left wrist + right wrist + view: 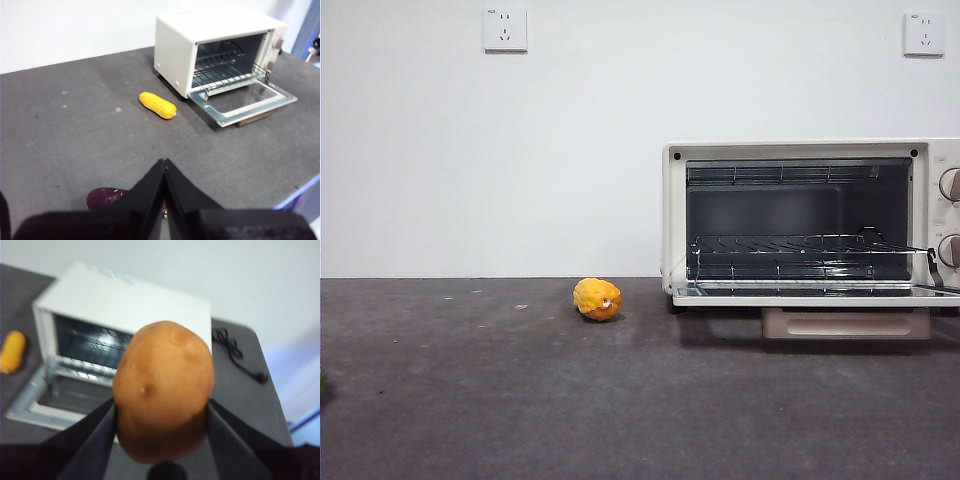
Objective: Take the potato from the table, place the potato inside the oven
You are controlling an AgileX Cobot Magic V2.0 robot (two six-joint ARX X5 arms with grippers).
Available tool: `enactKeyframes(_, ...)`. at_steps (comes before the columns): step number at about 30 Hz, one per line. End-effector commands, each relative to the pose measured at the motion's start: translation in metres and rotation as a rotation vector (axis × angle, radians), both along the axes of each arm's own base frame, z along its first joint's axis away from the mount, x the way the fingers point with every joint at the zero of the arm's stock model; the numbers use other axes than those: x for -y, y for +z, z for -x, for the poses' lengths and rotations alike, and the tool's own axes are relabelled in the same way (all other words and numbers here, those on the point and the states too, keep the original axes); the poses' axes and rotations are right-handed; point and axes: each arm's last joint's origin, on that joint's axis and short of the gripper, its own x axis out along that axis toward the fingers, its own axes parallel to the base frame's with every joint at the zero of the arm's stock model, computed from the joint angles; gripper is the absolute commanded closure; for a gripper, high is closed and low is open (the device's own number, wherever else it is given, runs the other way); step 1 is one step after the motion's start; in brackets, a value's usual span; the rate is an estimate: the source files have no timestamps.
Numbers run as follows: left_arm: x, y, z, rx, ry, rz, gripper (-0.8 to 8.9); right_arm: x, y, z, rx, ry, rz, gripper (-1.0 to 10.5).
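Right gripper (161, 440), nearest in the right wrist view: its two black jaws are closed against opposite flanks of the smooth, rounded, matte brown potato (164, 390), which stands with its long axis upright between them, clear of the dark grey, mottled table (500, 390) and high enough that neither arm nor potato shows in the front view. Beyond the potato, along the line of the gripper's reach, lies the cream-white boxy toaster oven (125, 305) with its glass door (245, 100) folded flat and the wire rack (790, 245) bare; the cavity mouth sits lower than the held potato and faces toward the gripper, so the coming move is judged to be a forward, descending advance over the open door, with the potato's height against the opening the point to watch. The oven stands toward the table's far right corner. Left gripper (164, 167): jaws pressed together on nothing, waiting over the near part of the table, well apart from the oven; the right arm is thus the one placed for the insertion. A bumpy yellow-orange corn cob (597, 299) lies on the table just beside the oven's left wall, outside the path to the door. A dark purple rounded object (105, 197) rests near the left gripper, partly hidden by it.
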Motion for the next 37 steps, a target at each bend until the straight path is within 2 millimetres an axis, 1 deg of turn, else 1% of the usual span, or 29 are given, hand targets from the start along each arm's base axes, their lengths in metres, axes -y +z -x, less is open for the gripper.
enactKeyframes(1,-0.001,-0.001,-0.002,-0.002,0.02,0.027,8.22,0.007,-0.03,0.004,-0.025,-0.074,-0.042,7.9)
enactKeyframes(6,-0.002,-0.001,-0.004,-0.002,0.02,0.044,8.22,0.017,-0.071,0.01,-0.039,-0.135,-0.059,8.0)
enactKeyframes(9,-0.002,-0.001,-0.006,-0.004,0.018,0.059,8.22,0.013,-0.088,0.009,-0.036,-0.11,-0.103,8.4)
enactKeyframes(11,-0.003,-0.001,-0.007,-0.008,0.014,0.072,8.22,0.004,-0.095,0.005,-0.01,-0.031,-0.163,8.5)
enactKeyframes(13,-0.003,-0.001,-0.008,-0.011,0.009,0.081,8.22,-0.007,-0.099,-0.001,0.032,0.027,-0.186,8.5)
enactKeyframes(17,-0.002,-0.001,-0.01,-0.021,-0.014,0.097,8.22,-0.028,-0.112,-0.014,0.083,0.067,-0.192,8.5)
enactKeyframes(21,-0.002,-0.001,-0.011,-0.033,-0.029,0.116,8.22,-0.045,-0.132,-0.03,0.049,0.083,-0.204,8.5)
enactKeyframes(25,-0.002,-0.001,-0.012,-0.039,-0.039,0.124,8.22,-0.058,-0.155,-0.057,0.014,0.087,-0.23,8.5)
enactKeyframes(28,-0.002,-0.001,-0.012,-0.042,-0.038,0.13,8.22,-0.063,-0.17,-0.085,-0.001,0.1,-0.274,8.5)
enactKeyframes(31,-0.002,-0.001,-0.012,-0.042,-0.038,0.13,8.22,-0.06,-0.179,-0.116,-0.01,0.083,-0.321,8.5)
enactKeyframes(35,-0.002,-0.001,-0.012,-0.042,-0.034,0.132,8.22,-0.051,-0.19,-0.155,-0.005,0.117,-0.39,8.5)
enactKeyframes(37,-0.002,-0.001,-0.012,-0.041,-0.026,0.135,8.22,-0.046,-0.198,-0.172,-0.021,0.105,-0.383,8.5)
